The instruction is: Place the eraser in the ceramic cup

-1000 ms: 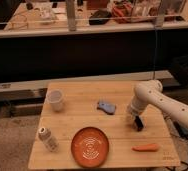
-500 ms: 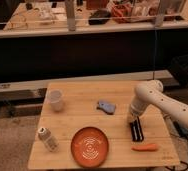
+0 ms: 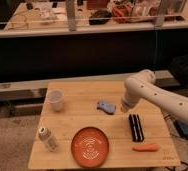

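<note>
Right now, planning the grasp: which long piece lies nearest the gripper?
The black eraser, front-right of the gripper beside the blue object; the orange carrot piece lies farther forward.

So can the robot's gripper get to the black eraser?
Probably yes. The gripper hovers close beside the eraser, which lies bare on the wooden table. The blue object and the orange piece lie apart from it, so nothing seems to block the way.

Warm, dim indoor light washes the wooden table (image 3: 82,96), where the gripper (image 3: 123,107) hangs above its right half, while the bench (image 3: 47,22) behind glows brighter beyond a band of deep shadow.
</note>
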`<state>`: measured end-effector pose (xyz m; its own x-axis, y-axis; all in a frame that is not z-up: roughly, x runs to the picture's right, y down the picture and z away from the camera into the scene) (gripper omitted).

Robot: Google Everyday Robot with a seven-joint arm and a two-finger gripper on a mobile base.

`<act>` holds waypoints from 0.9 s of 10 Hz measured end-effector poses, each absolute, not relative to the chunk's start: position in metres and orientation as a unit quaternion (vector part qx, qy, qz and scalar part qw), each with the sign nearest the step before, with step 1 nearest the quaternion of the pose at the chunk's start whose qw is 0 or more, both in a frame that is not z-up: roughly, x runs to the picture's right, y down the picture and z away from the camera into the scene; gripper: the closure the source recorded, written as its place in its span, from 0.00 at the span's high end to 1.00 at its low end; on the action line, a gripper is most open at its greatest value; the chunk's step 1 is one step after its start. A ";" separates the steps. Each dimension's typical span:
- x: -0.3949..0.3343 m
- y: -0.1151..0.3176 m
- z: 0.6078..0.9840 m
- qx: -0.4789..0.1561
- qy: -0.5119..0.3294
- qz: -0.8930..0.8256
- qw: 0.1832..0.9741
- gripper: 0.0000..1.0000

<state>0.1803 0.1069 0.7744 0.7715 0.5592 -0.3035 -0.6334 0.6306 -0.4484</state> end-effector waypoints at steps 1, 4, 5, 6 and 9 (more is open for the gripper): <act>0.182 0.098 0.766 -0.266 0.084 0.362 0.890 0.58; 0.204 0.089 0.753 -0.257 0.135 0.495 0.819 0.80; 0.215 0.097 0.757 -0.261 0.150 0.538 0.787 0.80; 0.224 0.105 0.761 -0.265 0.160 0.565 0.765 0.80; 0.245 0.147 0.796 -0.276 0.179 0.627 0.706 0.80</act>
